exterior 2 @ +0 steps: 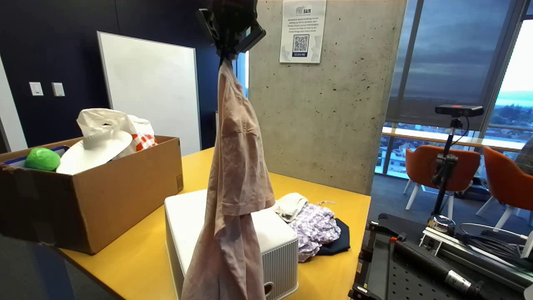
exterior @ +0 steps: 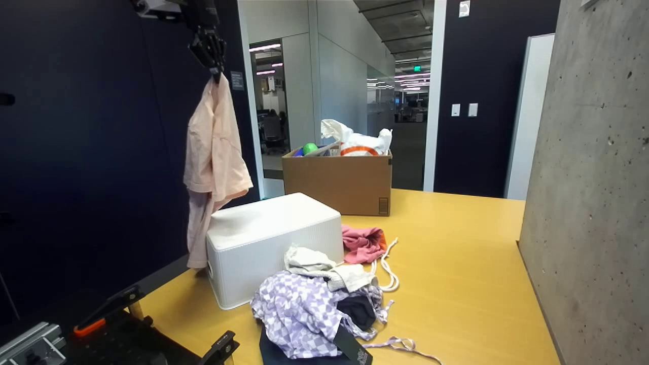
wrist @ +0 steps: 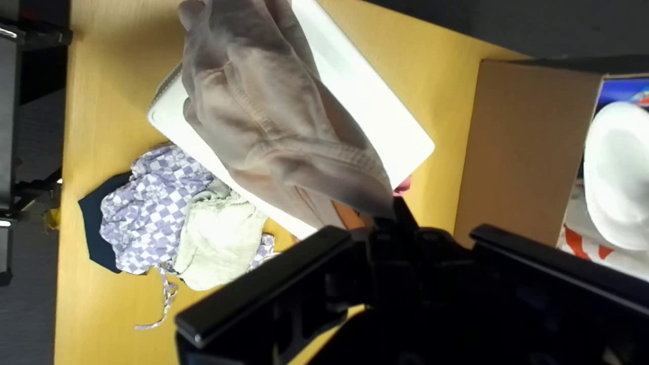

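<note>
White box stands between shirt and clothes heap.

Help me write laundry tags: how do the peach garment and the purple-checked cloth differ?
The peach garment hangs from the tool, while the purple-checked cloth lies bunched, partly over dark fabric. The peach garment is plain; the purple-checked cloth has a purple and white pattern. Both are creased.
</note>
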Available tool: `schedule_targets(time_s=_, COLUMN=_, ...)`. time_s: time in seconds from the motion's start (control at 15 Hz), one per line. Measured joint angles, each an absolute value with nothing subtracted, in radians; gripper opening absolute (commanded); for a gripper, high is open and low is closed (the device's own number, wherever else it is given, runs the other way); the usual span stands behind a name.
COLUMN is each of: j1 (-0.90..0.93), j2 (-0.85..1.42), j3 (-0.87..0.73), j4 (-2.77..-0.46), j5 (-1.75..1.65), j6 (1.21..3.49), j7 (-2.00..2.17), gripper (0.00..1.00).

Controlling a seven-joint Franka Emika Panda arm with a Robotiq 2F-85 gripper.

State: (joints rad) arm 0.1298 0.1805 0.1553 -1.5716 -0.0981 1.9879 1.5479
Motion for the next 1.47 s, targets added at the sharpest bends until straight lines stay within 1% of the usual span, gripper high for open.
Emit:
schedule_targets(time_s=0.27, j1=0.129, j2=0.302, j3=0.073, j4=-1.456, j5=-0.116, j6=1.988, j7=1.554, gripper=0.01)
schedule_targets(time_s=1.07, j1=0.128, j2=0.777, j3=-0.124, j4=-1.020, j5=-0.198, j6=1.984, j7=1.540, gripper=0.01)
schedule_targets(time_s=1.13, j1=0.128, j2=0.810, j3=-0.136, j4=-0.988, j5=-0.208, j6=1.983, j7=1.538, gripper=0.28)
schedule_targets(time_s=1.2, j1=0.127, j2=0.840, j3=-0.148, j4=-0.959, j5=-0.214, j6=1.983, j7=1.533, gripper=0.29)
schedule_targets(time_s=1.27, j1=0.126, j2=0.869, j3=-0.158, j4=-0.933, j5=-0.217, j6=1.983, j7=1.527, gripper=0.34)
schedule_targets(time_s=1.47, j1=0.125, j2=0.939, j3=-0.181, j4=-0.869, j5=-0.225, j6=1.982, j7=1.502, gripper=0.55)
